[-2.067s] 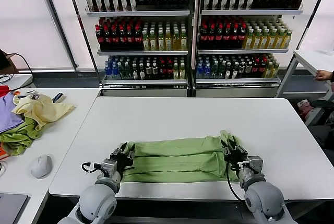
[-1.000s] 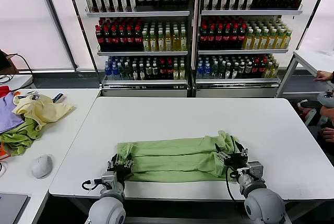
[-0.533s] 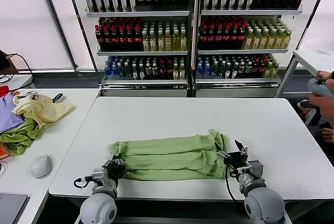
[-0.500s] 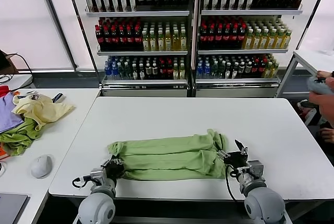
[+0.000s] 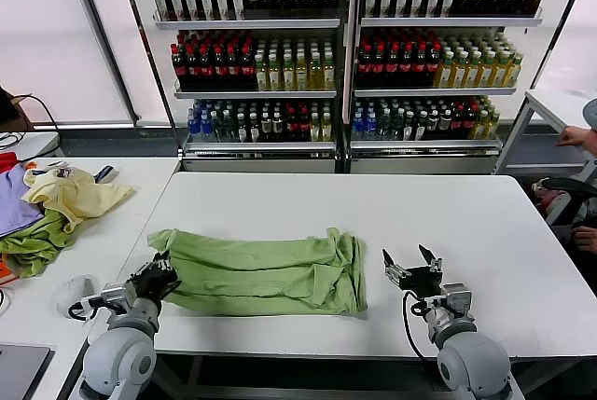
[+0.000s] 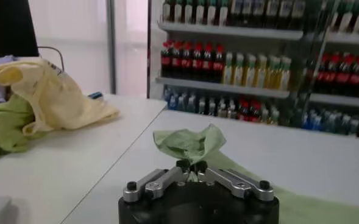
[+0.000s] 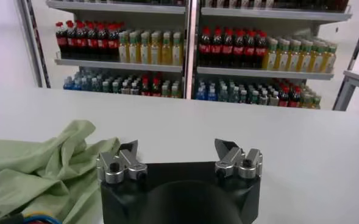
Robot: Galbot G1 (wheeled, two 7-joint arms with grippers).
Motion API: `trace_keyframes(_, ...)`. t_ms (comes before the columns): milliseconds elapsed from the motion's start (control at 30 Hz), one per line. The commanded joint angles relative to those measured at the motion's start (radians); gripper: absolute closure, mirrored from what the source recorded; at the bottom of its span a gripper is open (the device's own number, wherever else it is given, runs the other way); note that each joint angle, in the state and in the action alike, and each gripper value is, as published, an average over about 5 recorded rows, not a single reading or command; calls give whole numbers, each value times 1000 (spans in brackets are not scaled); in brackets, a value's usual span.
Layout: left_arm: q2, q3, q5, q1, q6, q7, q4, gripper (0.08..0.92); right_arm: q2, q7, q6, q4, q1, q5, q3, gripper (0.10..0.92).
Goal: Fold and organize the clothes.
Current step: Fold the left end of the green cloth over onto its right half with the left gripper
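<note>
Since a second ago the green shirt (image 5: 261,271) has slid toward the robot's left along the white desk (image 5: 466,213), dragged by the left hand (image 5: 155,276), which is pinched tight on the shirt's left end. The right hand (image 5: 410,268) rests near the shirt's right end, apart from it, fingers spread wide.

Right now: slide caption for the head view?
Left gripper pinches green shirt's end at the table edge; right gripper open, clear.
</note>
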Motion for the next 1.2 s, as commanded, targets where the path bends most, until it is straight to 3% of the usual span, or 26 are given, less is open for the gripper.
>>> trace_keyframes(33,-62,60,-155,-27,-20,-4,-157,885,-1,0,0,-2,2,-1,-2,203)
trace_keyframes(567,-215,353,-213,-159,-32,-52,-14,885,-13,-4,5,1,4,-1,7,203)
trace_keyframes(1200,-296,532,-51,-233,11,-30,149,882,-8,-6,13,9,-6,-2,13,203)
